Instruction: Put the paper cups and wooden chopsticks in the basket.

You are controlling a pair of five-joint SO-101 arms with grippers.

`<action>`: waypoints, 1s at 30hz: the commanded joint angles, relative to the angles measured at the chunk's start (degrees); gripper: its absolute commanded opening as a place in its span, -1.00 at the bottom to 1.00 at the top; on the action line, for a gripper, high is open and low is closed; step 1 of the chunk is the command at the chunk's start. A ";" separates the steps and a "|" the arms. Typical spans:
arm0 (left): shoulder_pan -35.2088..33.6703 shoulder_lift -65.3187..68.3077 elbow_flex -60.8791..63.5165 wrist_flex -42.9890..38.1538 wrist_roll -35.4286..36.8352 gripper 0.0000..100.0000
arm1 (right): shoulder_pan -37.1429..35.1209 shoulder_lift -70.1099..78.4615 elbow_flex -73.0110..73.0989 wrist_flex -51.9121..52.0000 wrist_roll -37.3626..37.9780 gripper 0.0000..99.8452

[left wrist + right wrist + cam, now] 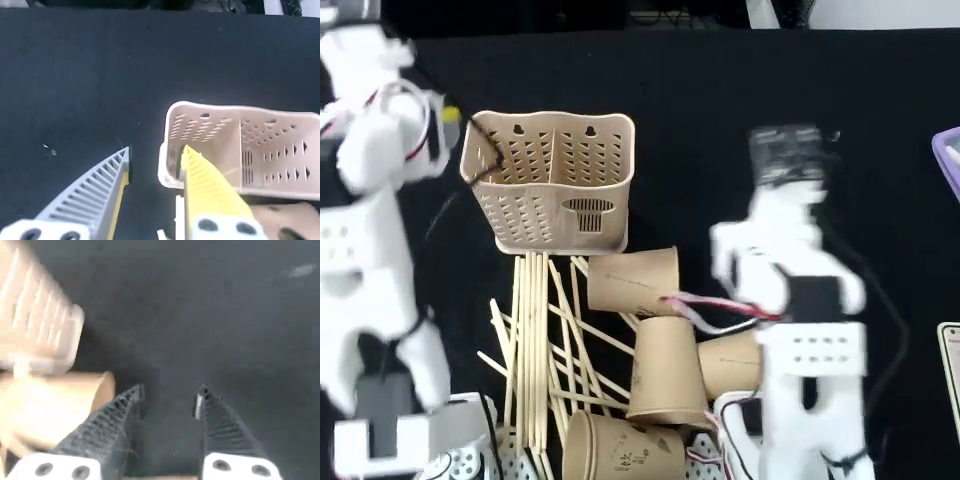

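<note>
Basket [280, 150] sits just beside the spread left claw [155, 150]; right claw [170, 388] spread beside a cup [50, 407].

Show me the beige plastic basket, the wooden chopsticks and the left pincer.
Beige plastic basket [542, 215], high view, front wall.
Wooden chopsticks [532, 340], high view, middle of the bundle.
Left pincer [155, 149], left wrist view, midway between its fingertips.

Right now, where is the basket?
In the high view the basket sits left of centre, with the wooden chopsticks and a tipped paper cup lying just in front of it.
</note>
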 commanded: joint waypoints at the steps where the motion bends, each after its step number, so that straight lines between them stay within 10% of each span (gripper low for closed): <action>1: -4.79 -11.78 13.23 0.00 -2.73 -0.65 | -12.13 2.59 5.05 -4.48 -2.20 -0.63; 15: -18.15 -20.84 66.33 -30.42 -2.20 -0.65 | -21.01 15.34 7.43 -10.73 -5.19 -0.51; 30: -18.42 -30.24 87.78 -44.13 0.97 -0.66 | -21.54 11.56 6.55 -4.22 -4.66 -0.52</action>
